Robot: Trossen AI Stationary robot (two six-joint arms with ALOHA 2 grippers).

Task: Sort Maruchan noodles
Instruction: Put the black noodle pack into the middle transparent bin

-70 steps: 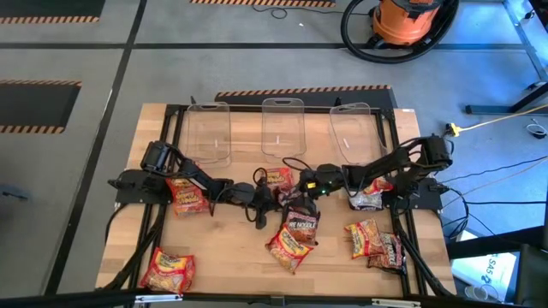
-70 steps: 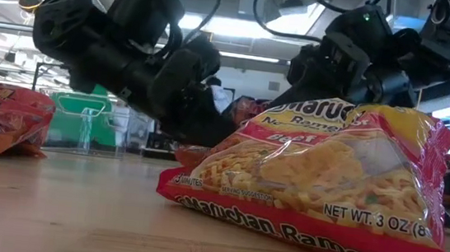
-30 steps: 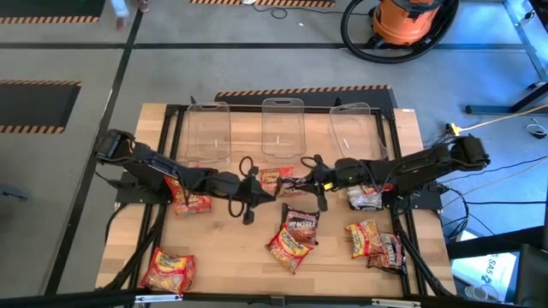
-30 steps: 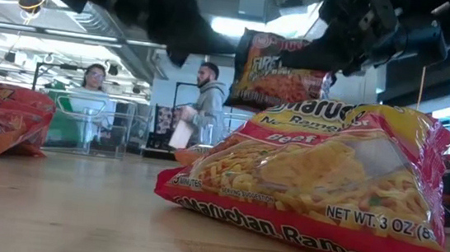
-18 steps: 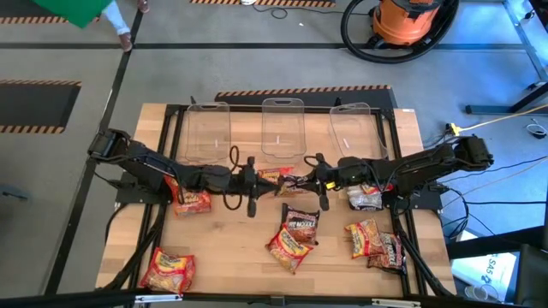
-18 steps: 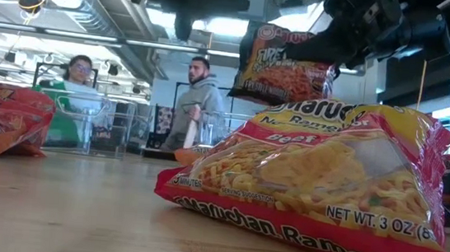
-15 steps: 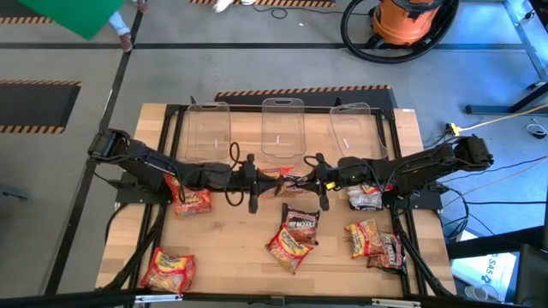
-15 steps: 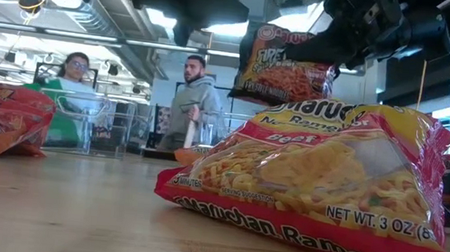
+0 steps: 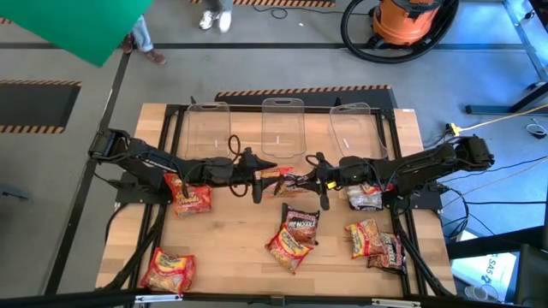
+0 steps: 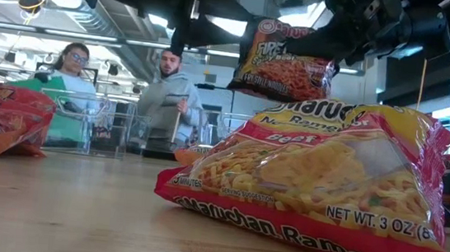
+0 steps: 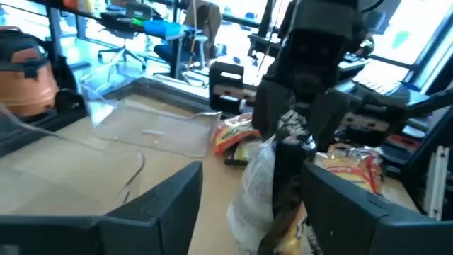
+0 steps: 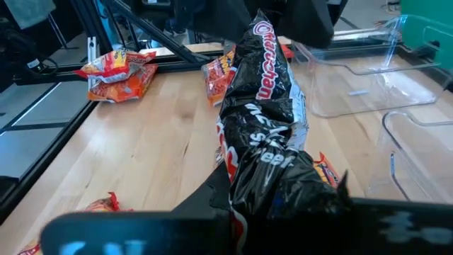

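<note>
Right hand [image 9: 301, 180] clamped on dark noodle packet [image 10: 285, 60] aloft; left hand [image 9: 267, 168] apparently apart beside it.

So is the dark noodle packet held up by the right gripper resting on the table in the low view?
No. The dark packet hangs in the air from the right gripper, well clear of the wooden table.

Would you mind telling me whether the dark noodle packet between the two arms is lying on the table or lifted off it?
Lifted. The low view shows the dark noodle packet hanging above the table, gripped by the right end effector.
</note>
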